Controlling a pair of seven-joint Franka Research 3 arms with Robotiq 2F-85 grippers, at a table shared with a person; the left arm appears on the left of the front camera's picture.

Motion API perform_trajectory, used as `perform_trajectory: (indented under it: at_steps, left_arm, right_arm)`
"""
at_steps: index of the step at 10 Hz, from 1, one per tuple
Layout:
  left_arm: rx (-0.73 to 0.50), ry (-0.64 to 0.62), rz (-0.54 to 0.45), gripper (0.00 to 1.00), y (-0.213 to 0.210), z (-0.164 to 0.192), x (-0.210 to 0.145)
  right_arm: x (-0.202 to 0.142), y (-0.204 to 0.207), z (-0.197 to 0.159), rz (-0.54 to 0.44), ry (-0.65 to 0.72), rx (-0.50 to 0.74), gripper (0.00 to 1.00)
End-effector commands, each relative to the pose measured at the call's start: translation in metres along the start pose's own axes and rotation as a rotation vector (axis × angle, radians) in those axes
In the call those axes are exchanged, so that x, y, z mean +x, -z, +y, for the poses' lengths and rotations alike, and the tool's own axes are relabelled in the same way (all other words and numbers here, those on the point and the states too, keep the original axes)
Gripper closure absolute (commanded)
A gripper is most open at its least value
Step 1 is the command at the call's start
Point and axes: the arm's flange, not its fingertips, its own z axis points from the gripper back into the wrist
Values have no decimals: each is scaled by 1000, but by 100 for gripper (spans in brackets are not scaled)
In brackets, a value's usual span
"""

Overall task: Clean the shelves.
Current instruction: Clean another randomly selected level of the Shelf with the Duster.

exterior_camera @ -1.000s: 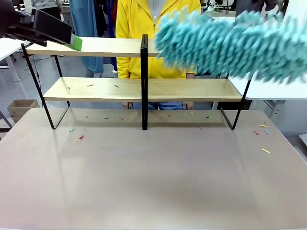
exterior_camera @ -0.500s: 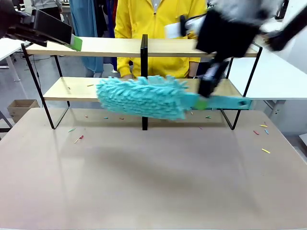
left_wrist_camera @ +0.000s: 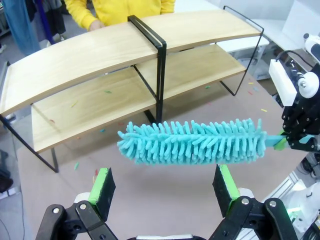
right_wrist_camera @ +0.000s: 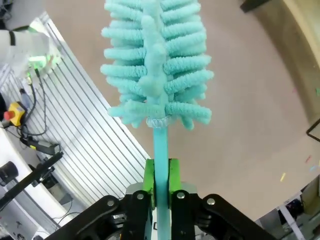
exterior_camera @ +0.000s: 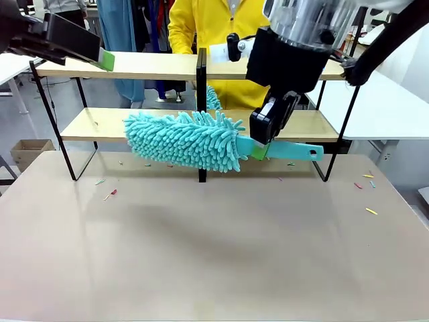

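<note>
The shelves [exterior_camera: 134,125] stand across the far half of the table, two wooden boards on a black frame with a centre post [exterior_camera: 202,114]. My right gripper [exterior_camera: 259,145] is shut on the handle of a fluffy teal duster [exterior_camera: 182,140]. The duster lies level in front of the lower board and crosses the post. In the right wrist view the duster [right_wrist_camera: 156,65] points away from me, its handle clamped between the green pads [right_wrist_camera: 149,182]. My left gripper [exterior_camera: 106,60] hovers at the top board's left end. Seen from its own wrist, my left gripper [left_wrist_camera: 164,186] is open and holds nothing, on the near side of the duster [left_wrist_camera: 195,142] and shelves [left_wrist_camera: 90,55].
A person in a yellow jacket [exterior_camera: 194,27] stands behind the shelves. Small coloured scraps lie on the table [exterior_camera: 110,194] [exterior_camera: 371,211] and on the lower board [exterior_camera: 126,119]. A white table [exterior_camera: 389,114] is at the right and a cardboard box [exterior_camera: 30,151] on the floor at the left.
The right arm swung the duster down from high on the right to in front of the lower board, then a little leftward. The left arm has not moved.
</note>
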Motion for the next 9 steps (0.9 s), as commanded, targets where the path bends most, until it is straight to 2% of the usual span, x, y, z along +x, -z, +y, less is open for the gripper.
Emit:
perform_trajectory:
  at_steps: [1, 2, 6, 8, 9]
  left_arm:
    - [1, 1, -8, 0, 0, 1, -1]
    - [1, 1, -8, 0, 0, 1, -1]
    - [1, 1, -8, 0, 0, 1, -1]
    - [1, 1, -8, 0, 0, 1, -1]
    - [1, 1, -8, 0, 0, 1, -1]
  right_arm:
    - [14, 14, 2, 6, 109, -12, 88]
    - [28, 20, -3, -45, 175, 1, 88]
    - [76, 38, 8, -122, 397, -52, 88]
    - [99, 48, 22, -132, 476, -39, 88]
    - [101, 51, 30, -131, 444, -64, 88]
